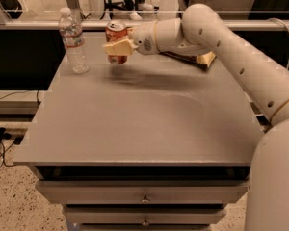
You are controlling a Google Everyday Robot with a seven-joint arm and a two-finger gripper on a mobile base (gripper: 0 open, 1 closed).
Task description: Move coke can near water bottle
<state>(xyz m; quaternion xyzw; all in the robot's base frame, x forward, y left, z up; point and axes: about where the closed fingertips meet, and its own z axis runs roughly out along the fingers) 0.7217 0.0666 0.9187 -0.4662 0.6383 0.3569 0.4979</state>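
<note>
The coke can (pixel 116 33), red-orange with a silver top, is held upright in my gripper (pixel 118 44) a little above the grey table top (pixel 135 114), at the back left. The pale fingers (pixel 116 47) are shut around the can's middle. The water bottle (pixel 73 41), clear with a white cap and a white-red label band, stands upright on the table's back left corner, a short way left of the can. My white arm (pixel 221 47) reaches in from the right.
A shiny brown-gold snack bag (pixel 195 59) lies on the table at the back right, partly behind my arm. The table has drawers (pixel 144 196) in its front. A rail and chair legs stand behind the table.
</note>
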